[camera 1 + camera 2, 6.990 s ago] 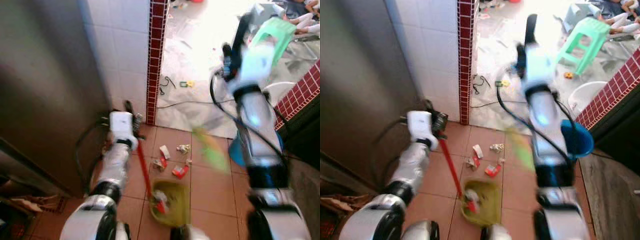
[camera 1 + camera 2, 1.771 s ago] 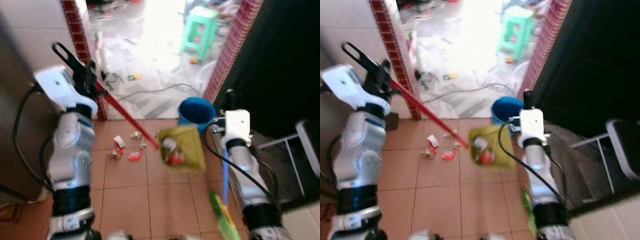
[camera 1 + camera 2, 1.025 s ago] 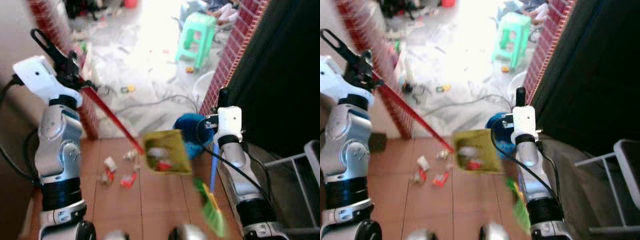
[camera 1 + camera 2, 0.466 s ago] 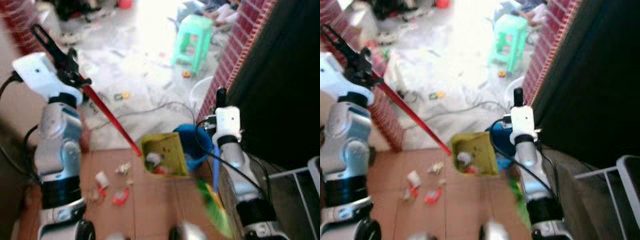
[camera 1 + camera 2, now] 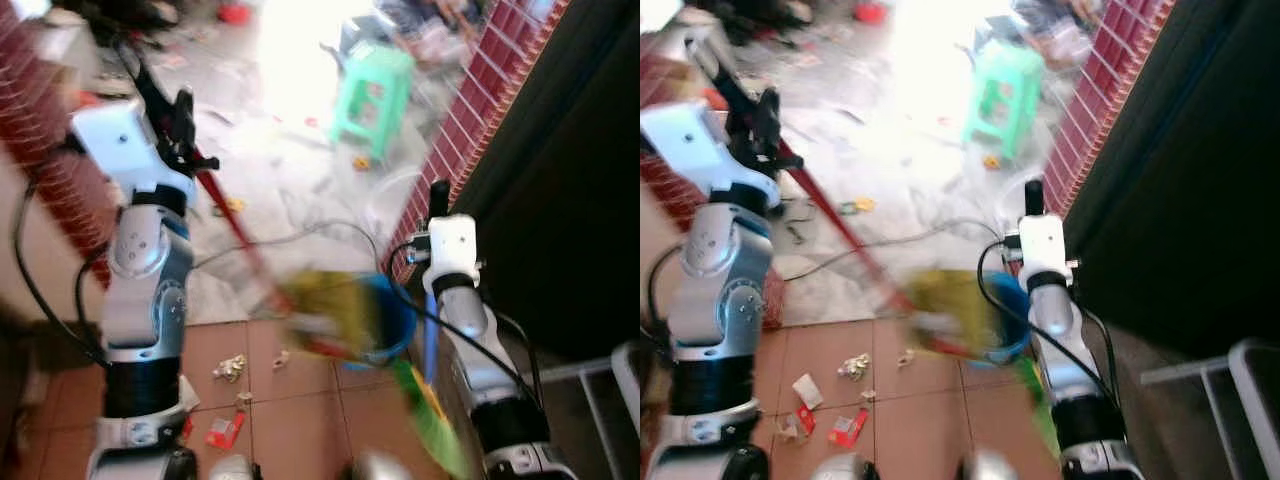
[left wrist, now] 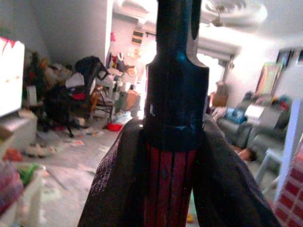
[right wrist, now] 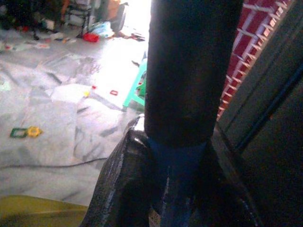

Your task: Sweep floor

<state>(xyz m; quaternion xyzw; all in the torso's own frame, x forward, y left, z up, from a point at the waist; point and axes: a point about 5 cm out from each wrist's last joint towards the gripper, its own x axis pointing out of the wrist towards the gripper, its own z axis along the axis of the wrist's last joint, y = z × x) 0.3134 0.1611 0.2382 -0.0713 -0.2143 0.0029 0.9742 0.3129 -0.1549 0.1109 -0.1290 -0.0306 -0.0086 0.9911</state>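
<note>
Yellow dustpan (image 5: 325, 305), gripped by left pincer (image 5: 165, 115), hangs over blue bucket (image 5: 392, 322).

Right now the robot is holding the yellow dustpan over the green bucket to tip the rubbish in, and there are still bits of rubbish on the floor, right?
Nearly. The bucket is blue, not green; the left eye view shows it. The green thing is the stool further back. The left gripper does hold the yellow dustpan by its red handle over the bucket, and bits of rubbish still lie on the floor.

The left arm is raised high, its gripper (image 5: 175, 125) clamped on a red handle. The right gripper (image 5: 437, 200) sits lower, closed around a blue handle.
</note>
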